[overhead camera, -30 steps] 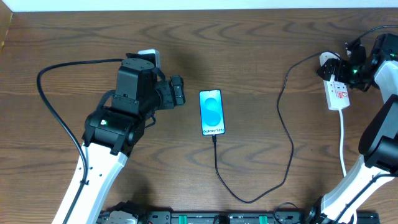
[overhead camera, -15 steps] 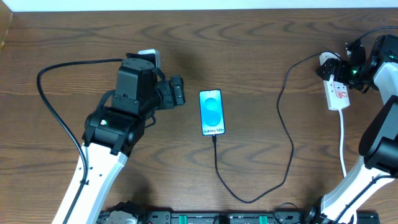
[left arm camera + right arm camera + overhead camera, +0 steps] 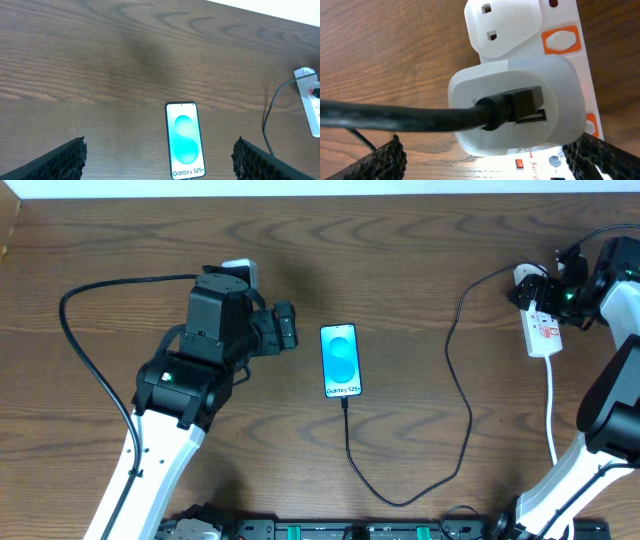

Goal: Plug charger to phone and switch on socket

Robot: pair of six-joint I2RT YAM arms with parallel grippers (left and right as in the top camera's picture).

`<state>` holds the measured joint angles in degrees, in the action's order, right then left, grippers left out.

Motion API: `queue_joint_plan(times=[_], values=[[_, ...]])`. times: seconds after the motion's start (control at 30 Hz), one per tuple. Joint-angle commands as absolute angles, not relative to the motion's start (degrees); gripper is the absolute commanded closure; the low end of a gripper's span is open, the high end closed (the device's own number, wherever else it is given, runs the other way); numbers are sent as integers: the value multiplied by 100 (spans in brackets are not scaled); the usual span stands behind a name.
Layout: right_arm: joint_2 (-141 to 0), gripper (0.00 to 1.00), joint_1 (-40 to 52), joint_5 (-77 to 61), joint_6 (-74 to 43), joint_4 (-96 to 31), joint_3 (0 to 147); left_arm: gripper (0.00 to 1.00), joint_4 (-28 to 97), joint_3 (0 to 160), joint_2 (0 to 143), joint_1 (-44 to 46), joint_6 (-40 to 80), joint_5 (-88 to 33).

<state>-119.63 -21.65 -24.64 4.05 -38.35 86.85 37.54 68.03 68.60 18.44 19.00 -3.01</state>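
Observation:
The phone (image 3: 340, 360) lies face up mid-table, its blue screen lit; it also shows in the left wrist view (image 3: 184, 142). The black charger cable (image 3: 467, 410) runs from the phone's bottom edge, loops toward the front and climbs to the socket (image 3: 545, 332), a white power strip at the right. In the right wrist view the cable's black connector (image 3: 520, 102) sits in a white adapter (image 3: 520, 75) plugged into the socket (image 3: 570, 20), beside an orange switch (image 3: 561, 41). My right gripper (image 3: 528, 290) (image 3: 490, 160) is open, its fingers either side of the adapter. My left gripper (image 3: 288, 327) (image 3: 160, 152) is open and empty, left of the phone.
The socket's white lead (image 3: 551, 410) runs toward the front edge at the right. A black arm cable (image 3: 75, 350) loops over the table at the left. The socket's end (image 3: 312, 102) shows at the right edge of the left wrist view.

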Motion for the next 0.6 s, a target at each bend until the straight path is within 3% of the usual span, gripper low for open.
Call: queue_joint_plan(times=[0.0,0.3,0.57], values=[[-11893,1,-2117,-2115,-62,-4211,8479,7,3771,6825,6860,1839,1780,-231],[-10980,1,-2137,-344,-731,-5009,8479,7,3774,6825,6860,1839,1780,-228],[-9734,1,-2132,-296,-770,-5634,8479,7,3774,6825,6860,1839,1780,-228]])
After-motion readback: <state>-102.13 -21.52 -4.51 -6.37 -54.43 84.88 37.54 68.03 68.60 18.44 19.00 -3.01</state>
